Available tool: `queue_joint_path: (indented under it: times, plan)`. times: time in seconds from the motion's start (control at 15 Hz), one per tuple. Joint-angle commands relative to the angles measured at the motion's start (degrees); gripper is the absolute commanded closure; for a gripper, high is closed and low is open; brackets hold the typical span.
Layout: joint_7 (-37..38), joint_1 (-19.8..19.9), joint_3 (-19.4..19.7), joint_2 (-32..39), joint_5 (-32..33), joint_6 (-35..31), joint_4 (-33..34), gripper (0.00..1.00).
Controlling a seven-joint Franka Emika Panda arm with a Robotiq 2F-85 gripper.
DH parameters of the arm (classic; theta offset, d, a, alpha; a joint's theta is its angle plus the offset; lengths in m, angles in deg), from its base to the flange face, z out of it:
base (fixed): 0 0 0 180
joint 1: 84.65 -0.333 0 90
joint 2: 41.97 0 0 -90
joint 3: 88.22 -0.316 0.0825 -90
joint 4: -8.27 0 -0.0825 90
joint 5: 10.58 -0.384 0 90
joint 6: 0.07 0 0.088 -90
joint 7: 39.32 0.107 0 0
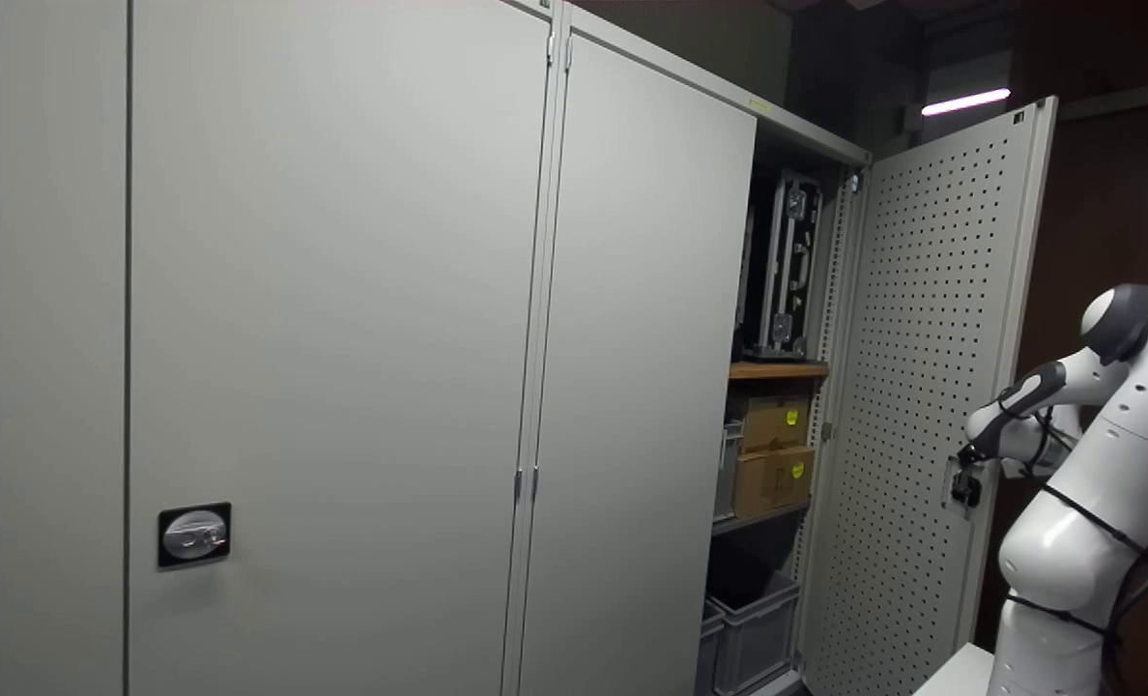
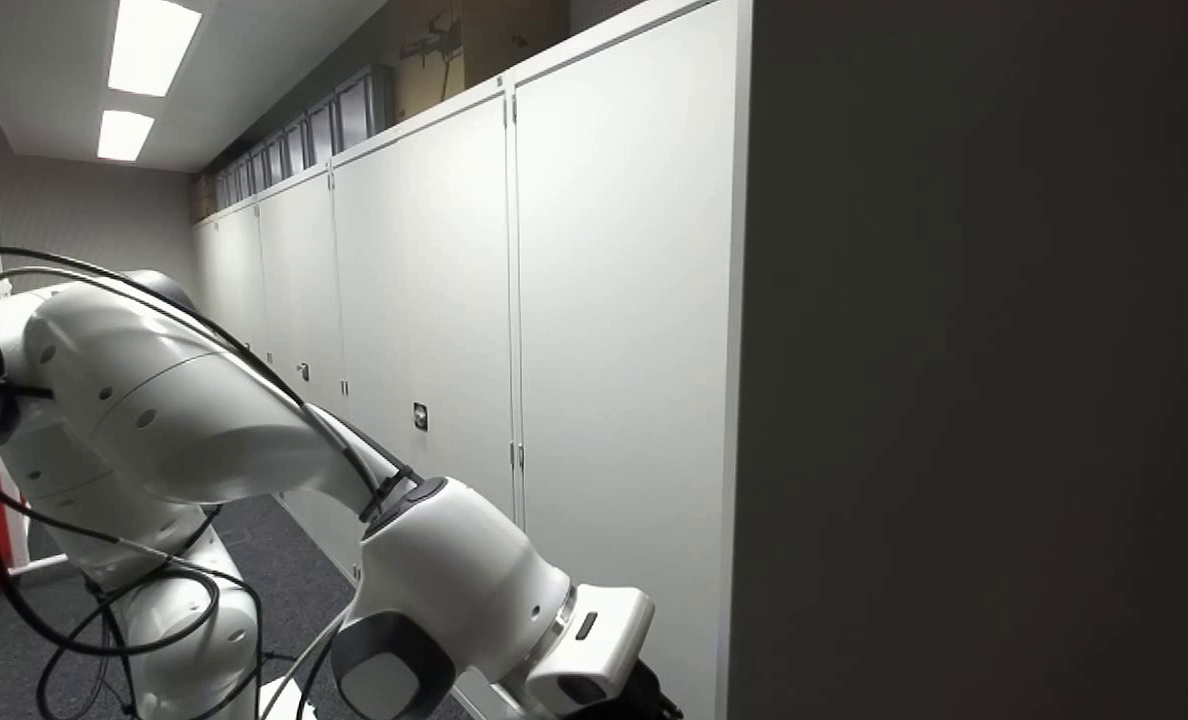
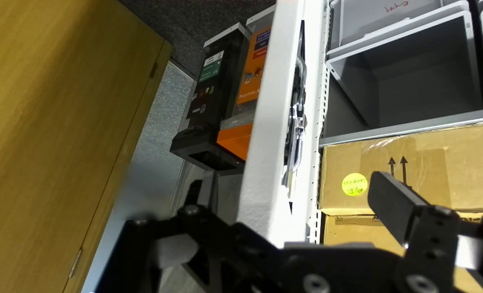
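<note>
Cabinet door (image 3: pixel 269 122), long axis from top to lower centre of the wrist view, stands between the wide-spread fingers (image 3: pixel 394 205) of the gripper (image 3: pixel 292 189).

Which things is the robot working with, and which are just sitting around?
Working with:
claw, open
cabinet door full of little holes, its edge between the claw's fingers

Just sitting around:
cardboard boxes
grey crates
orange container
black container

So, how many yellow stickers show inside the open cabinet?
2: one yellow sticker on the upper cardboard box, another sticker on the lower cardboard box; others may be hidden.
</note>
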Motion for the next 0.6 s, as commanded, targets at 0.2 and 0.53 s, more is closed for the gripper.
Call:
queue_joint_path:
  times: [0.2, 0.53]
  plan:
    - [-2.1, -5.7, 4.4, 0.5, 0.2, -1.8, 1.4, 0.0]
    - [-1.7, -6.8, 4.8, 0.5, 0.4, -1.8, 1.5, 0.0]
